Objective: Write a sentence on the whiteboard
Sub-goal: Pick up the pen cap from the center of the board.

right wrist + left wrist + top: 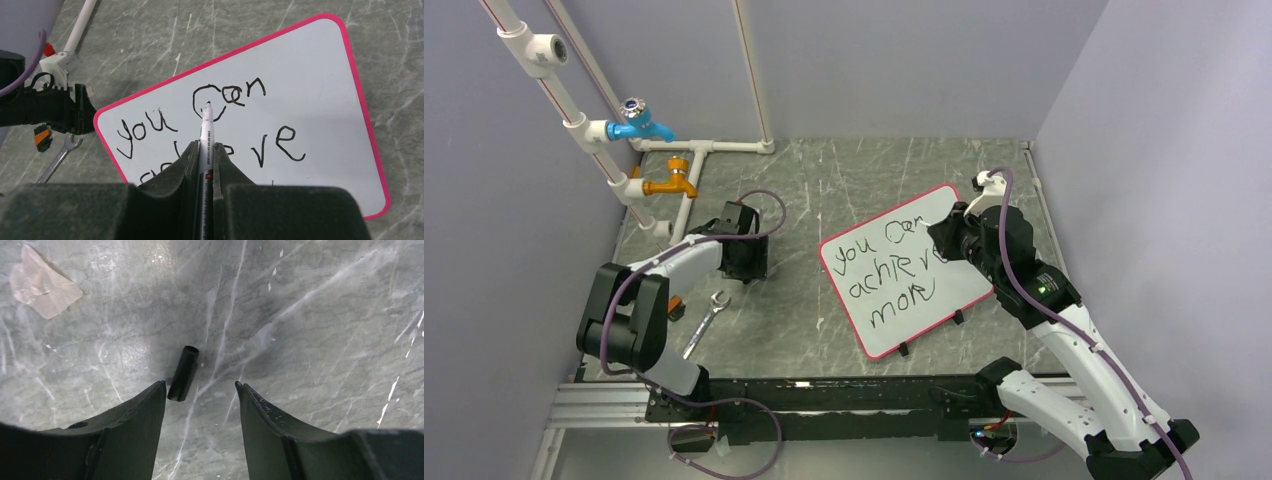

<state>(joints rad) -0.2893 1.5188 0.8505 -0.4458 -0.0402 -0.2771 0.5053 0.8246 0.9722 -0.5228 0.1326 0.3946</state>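
Note:
The whiteboard (904, 275) lies tilted on the marble table, pink-rimmed, with "you can achieve more" written on it in black. My right gripper (206, 148) is shut on a white marker (207, 127). The marker's black tip is in the air above the whiteboard (310, 100). In the top view the right gripper (943, 240) hovers over the board's upper right part. My left gripper (200, 385) stands open, low over the table to the left of the board. A black marker cap (183, 373) lies just beyond its left fingertip. In the top view the left gripper (744, 262) points down.
A metal wrench (707, 320) lies near the left arm. White pipes with a blue tap (639, 122) and an orange tap (674, 183) stand at the back left. A scrap of tape (42, 282) is stuck to the table. Grey walls close in the sides.

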